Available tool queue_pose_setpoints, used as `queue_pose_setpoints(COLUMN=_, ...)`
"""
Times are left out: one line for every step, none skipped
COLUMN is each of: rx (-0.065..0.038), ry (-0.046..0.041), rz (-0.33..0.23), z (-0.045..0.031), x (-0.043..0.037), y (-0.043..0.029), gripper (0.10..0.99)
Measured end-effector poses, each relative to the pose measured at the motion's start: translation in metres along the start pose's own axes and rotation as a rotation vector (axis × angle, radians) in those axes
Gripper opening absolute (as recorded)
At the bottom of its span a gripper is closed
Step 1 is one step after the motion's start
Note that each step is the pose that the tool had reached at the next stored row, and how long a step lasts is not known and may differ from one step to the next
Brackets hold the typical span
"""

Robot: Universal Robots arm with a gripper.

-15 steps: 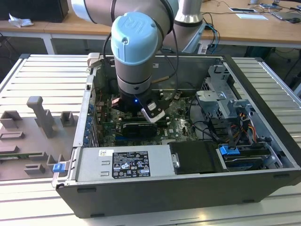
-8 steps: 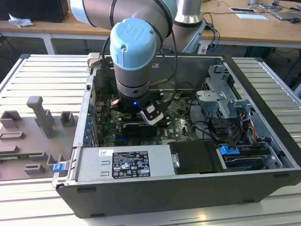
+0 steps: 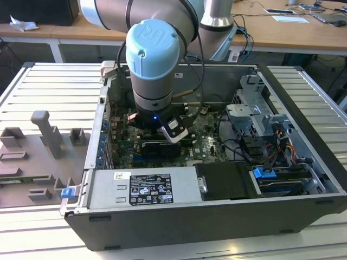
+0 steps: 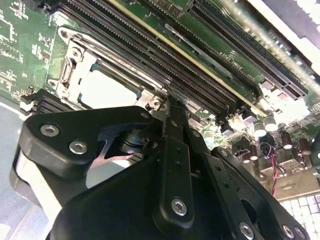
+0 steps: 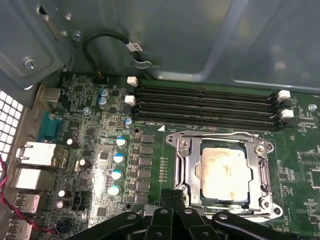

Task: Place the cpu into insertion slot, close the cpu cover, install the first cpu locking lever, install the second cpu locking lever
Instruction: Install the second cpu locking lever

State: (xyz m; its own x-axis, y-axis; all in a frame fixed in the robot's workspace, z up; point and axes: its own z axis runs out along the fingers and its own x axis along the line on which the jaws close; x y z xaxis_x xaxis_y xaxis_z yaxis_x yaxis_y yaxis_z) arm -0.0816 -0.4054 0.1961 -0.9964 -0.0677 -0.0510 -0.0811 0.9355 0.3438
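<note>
So the cpu is already sitting in the insertion slot, pale metal top facing up, and the cpu cover looks folded down flat around it, its window framing the chip. That puts the job at the lever stage, going by how things lie. In the second wrist view the same socket sits just beyond the fingertips, next to the long black memory slots.

The gripper is down inside the computer case, right at the near edge of the socket frame. Its fingers look pinched together to a narrow tip, with nothing visibly held between them. Whether the tip is actually touching a locking lever can't be told; the wire running along the far side of the frame looks like one of them.

Judgement call: the levers are thin and springy, so pushing one under its hook needs a precise, steady press without slipping onto the board.
</note>
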Motion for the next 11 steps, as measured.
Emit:
queue_pose_setpoints(rx=0.000, ry=-0.0001, rz=0.000, z=-0.0014, x=0.0001, y=0.0005, gripper=0.106)
queue_pose_setpoints(rx=0.000, ry=-0.0001, rz=0.000, z=-0.0046, x=0.0000, y=0.0017, gripper=0.106)
queue_pose_setpoints(rx=0.000, ry=-0.0001, rz=0.000, z=-0.0064, x=-0.0001, y=0.0024, gripper=0.106)
queue_pose_setpoints(rx=0.000, ry=-0.0001, rz=0.000, z=-0.0084, x=-0.0002, y=0.0031, gripper=0.106)
queue_pose_setpoints(rx=0.000, ry=-0.0001, rz=0.000, z=-0.0105, x=-0.0003, y=0.0039, gripper=0.106)
queue_pose_setpoints(rx=0.000, ry=-0.0001, rz=0.000, z=-0.0117, x=-0.0004, y=0.0043, gripper=0.106)
queue_pose_setpoints(rx=0.000, ry=-0.0001, rz=0.000, z=-0.0127, x=-0.0004, y=0.0047, gripper=0.106)
queue_pose_setpoints(rx=0.000, ry=-0.0001, rz=0.000, z=-0.0138, x=-0.0005, y=0.0051, gripper=0.106)
queue_pose_setpoints(rx=0.000, ry=-0.0003, rz=0.000, z=-0.0138, x=-0.0005, y=0.0052, gripper=0.106)
queue_pose_setpoints(rx=0.000, ry=-0.0003, rz=0.000, z=-0.0138, x=-0.0005, y=0.0052, gripper=0.106)
queue_pose_setpoints(rx=0.000, ry=-0.0002, rz=0.000, z=-0.0139, x=-0.0005, y=0.0052, gripper=0.106)
